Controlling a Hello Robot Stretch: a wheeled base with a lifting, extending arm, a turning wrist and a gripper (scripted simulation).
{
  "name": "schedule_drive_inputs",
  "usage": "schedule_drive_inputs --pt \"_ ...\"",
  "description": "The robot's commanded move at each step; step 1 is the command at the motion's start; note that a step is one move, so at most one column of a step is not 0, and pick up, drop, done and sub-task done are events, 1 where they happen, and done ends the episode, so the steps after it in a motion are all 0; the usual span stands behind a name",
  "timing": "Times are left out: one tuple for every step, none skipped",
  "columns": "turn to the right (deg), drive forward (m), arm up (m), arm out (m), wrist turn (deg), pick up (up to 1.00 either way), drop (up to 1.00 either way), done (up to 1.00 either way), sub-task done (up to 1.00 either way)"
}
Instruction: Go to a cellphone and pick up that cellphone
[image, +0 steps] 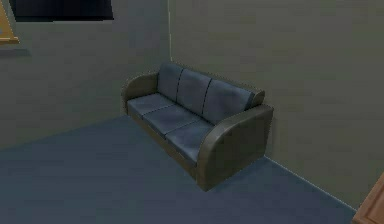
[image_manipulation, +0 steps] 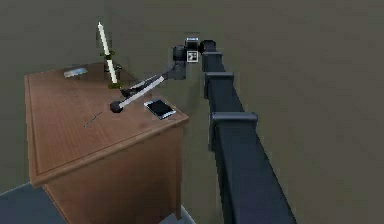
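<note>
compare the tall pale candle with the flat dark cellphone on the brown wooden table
The tall pale candle stands upright; the flat dark cellphone lies flat. The candle is a thin, light stick, the cellphone a broad, dark slab with a lighter rim. Both rest on the brown wooden table.

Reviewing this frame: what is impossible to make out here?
Arm side view: whether the pincer holds anything or touches the cellphone; the table lies behind its far end.
Arm side view: small grey object by the candle, too small to name.
Forward view: dark panel cut by the top edge; wooden piece cut by the bottom-right corner.
</note>
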Motion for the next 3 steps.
schedule_drive_inputs --pt "0.0 0.0 0.0 0.0 45.0 0.0 0.0 0.0 0.0" --pt "0.0 0.0 0.0 0.0 9.0 0.0 0.0 0.0 0.0" --pt "0.0 0.0 -0.16 0.0 0.0 0.0 0.0 0.0 0.0"
